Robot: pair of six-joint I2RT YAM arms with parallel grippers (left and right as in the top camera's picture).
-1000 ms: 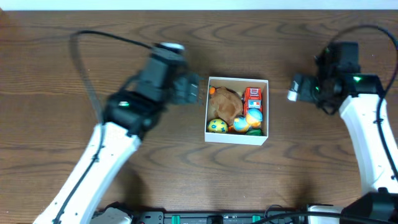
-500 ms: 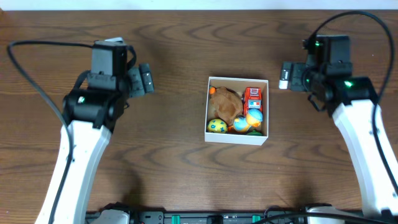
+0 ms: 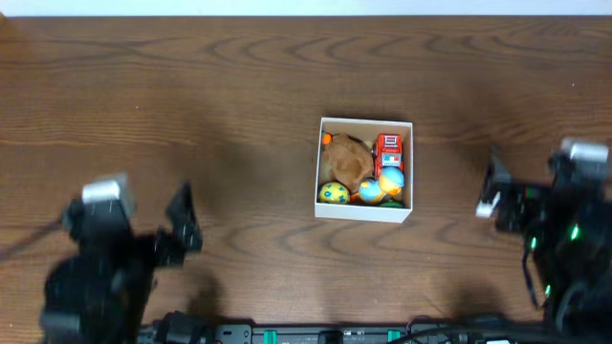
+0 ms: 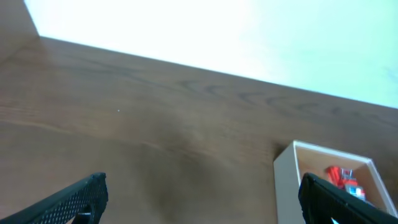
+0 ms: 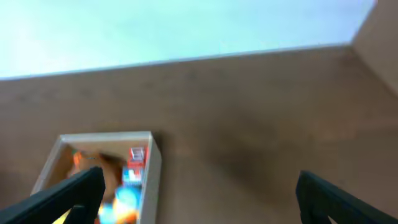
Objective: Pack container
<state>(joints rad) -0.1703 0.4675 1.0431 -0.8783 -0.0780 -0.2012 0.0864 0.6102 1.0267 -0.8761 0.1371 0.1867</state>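
The container (image 3: 363,212) is a square white box in the middle of the table. It holds a brown plush (image 3: 349,158), a red toy truck (image 3: 387,149), a yellow ball (image 3: 334,193) and a blue ball (image 3: 390,182). My left gripper (image 3: 182,225) is open and empty, raised at the front left, far from the box. My right gripper (image 3: 490,187) is open and empty at the front right. The left wrist view shows open fingers (image 4: 81,196) and the box wall (image 4: 286,183) at lower right. The right wrist view shows open fingers (image 5: 68,193) and the box wall (image 5: 152,174), blurred.
The brown wooden table (image 3: 239,86) runs to a pale back edge. Dark equipment lies along the front edge (image 3: 335,334).
Both arms have swung back from beside the box toward the front edge of the table, left arm to the front left, right arm to the front right. The box and toys have not moved.
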